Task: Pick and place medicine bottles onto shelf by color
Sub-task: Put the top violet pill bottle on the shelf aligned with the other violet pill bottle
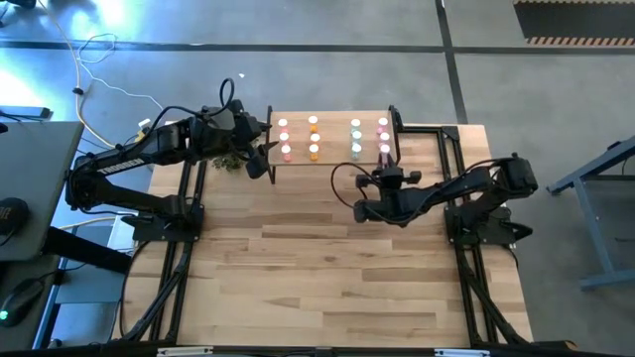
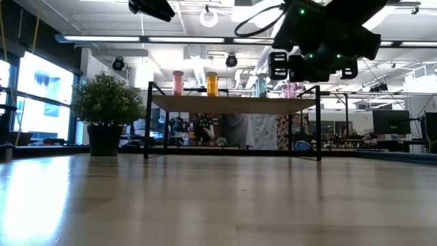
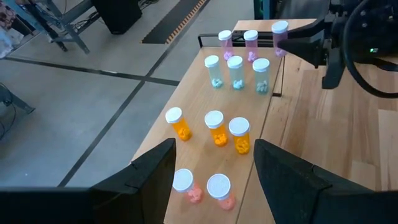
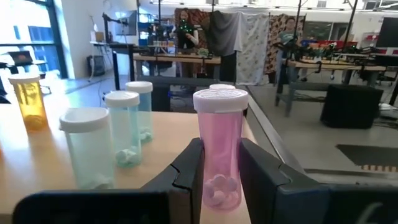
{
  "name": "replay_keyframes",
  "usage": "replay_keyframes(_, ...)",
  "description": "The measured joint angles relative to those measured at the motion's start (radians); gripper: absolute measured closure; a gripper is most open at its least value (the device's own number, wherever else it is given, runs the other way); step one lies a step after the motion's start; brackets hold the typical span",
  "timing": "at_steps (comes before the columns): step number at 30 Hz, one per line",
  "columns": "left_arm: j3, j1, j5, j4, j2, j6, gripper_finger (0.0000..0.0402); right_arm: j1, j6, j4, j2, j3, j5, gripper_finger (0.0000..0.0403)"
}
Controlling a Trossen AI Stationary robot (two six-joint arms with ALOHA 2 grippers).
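Pink bottle (image 4: 219, 149), pills at its bottom, pinched by right gripper (image 4: 219, 177) on shelf (image 4: 37, 155); left gripper (image 3: 211, 165) spread.

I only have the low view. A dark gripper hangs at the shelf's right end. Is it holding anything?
Observer: Yes. In the right wrist view, the right gripper has its jaws shut on a pink bottle, held upright.
Operator: How full is the shelf? I see just one row.
Observer: From above, the shelf carries four columns of three bottles, sorted by colour.
Operator: Where is the other arm?
Observer: The left gripper hovers with jaws open over the shelf's left end, above the reddish bottles, next to the orange bottles.
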State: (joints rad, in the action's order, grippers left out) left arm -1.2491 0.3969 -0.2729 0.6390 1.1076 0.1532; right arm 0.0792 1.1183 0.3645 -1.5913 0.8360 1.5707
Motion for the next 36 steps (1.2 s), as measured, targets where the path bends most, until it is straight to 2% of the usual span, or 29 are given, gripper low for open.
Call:
replay_keyframes(13,0.0,0.0,0.0,0.0,0.0,0.0,0.0195,-0.067,0.006,-0.042,0.0,0.0,-0.132,0.0331)
replay_keyframes(36,0.0,0.0,-0.003,0.0,0.0,0.034,0.0195,-0.08,0.002,-0.049,0.002,0.003,-0.177,0.0331)
